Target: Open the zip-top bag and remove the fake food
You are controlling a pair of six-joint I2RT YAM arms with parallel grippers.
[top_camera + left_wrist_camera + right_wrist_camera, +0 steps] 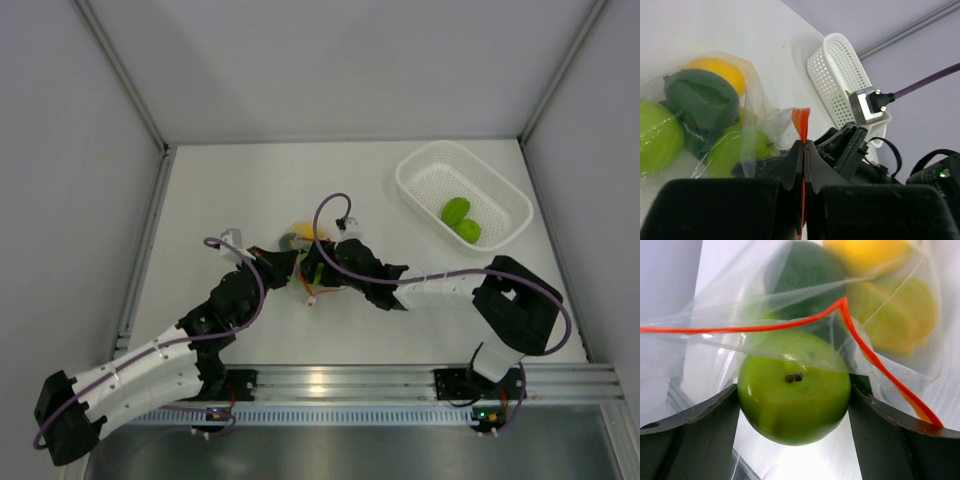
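clear zip-top bag [715, 300], orange-red strip [755, 328], green apple [794, 390], yellow fruit [870, 255], white perforated basket [432, 182]

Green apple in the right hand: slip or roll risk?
Probably slippery: the green apple is glossy and round, touched only at its sides by the right hand. Likely rolls if released. The zip-top bag film over its top looks floppy and may drag.

A white perforated oval basket [428, 183] stands at the far right corner of the white table [240, 190]. An aluminium rail [380, 381] runs along its near edge.
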